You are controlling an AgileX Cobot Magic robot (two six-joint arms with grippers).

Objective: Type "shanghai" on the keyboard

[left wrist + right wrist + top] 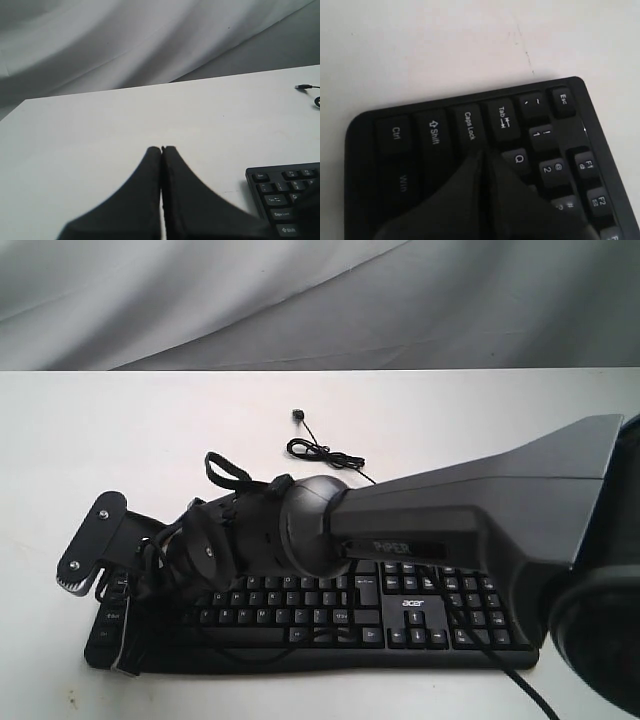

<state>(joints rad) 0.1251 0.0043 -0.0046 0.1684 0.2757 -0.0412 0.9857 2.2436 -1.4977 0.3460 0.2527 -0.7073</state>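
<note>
The black keyboard lies flat on the white surface, close to the near edge in the outside view. Its number keys are on the right and the small white "acer" name sits above the arrow keys. A thin black cable lies in a loose curl on the surface behind the keyboard, and its little plug rests a bit farther back. The big dark right arm comes in from the right and reaches across the top of the keyboard to its left end, so it hides many of the keys. The right end effector is closed tight with nothing in it. Its two fingers are pressed together into one tip just beside the Caps Lock key and near the Q key. The key right under the tip is hidden, and I cannot tell if the tip is touching it. The left end effector is closed tight too and holds nothing. It hangs over bare white surface, off to the side of the keyboard's Esc corner. Grey cloth hangs behind the surface
</note>
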